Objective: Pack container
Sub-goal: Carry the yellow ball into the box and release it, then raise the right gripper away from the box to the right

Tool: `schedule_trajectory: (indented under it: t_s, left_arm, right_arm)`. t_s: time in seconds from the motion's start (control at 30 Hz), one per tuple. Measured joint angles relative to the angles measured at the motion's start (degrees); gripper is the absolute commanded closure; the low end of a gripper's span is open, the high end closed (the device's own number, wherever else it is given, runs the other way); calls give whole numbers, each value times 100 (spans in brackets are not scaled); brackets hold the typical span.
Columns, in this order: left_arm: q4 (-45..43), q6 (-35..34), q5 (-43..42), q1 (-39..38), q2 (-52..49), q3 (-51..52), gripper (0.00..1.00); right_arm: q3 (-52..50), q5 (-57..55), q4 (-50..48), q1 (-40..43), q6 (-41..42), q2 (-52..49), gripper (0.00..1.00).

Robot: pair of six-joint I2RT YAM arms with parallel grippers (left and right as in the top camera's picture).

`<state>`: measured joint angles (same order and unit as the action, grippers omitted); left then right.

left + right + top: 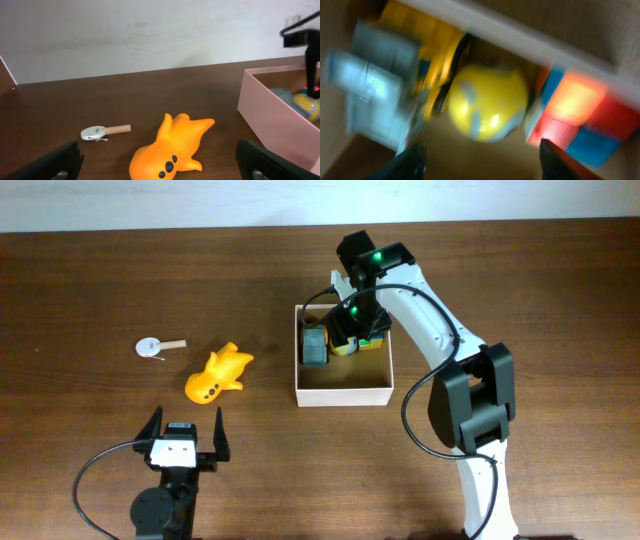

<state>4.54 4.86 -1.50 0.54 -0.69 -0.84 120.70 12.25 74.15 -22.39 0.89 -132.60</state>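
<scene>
The container (343,394) is a square white-walled box with a tan inside, right of the table's middle. In it lie a grey toy (316,346), a yellow ball (487,102) and a multicoloured cube (580,117). My right gripper (352,330) hangs open and empty inside the box above these toys (480,160). An orange toy (216,374) lies on the table left of the box. My left gripper (186,435) is open and empty just in front of the orange toy (172,147). The container's pink-looking wall (272,115) shows at the right of the left wrist view.
A small white disc with a tan handle (158,345) lies left of the orange toy; it also shows in the left wrist view (102,131). The right arm (440,330) reaches over the box's far right corner. A pale wall stands behind the table.
</scene>
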Motion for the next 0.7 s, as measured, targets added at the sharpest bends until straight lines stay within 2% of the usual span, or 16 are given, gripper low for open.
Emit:
schedule_trajectory:
  t_s: [0.23,0.4,0.57,0.7]
  left_arm:
    - [0,0,0,0,2,0,1]
    - [0,0,0,0,0,0,1]
    - [0,0,0,0,2,0,1]
    - [0,0,2,0,0,0,1]
  right_arm:
    - [1572,149,1292,0,-48,50,25]
    - [2649,-332,1849,68,-61,310,21]
    - [3027,-802,2127,511,76,535,12]
    - [3010,-1047,2282,1287,393,535,1]
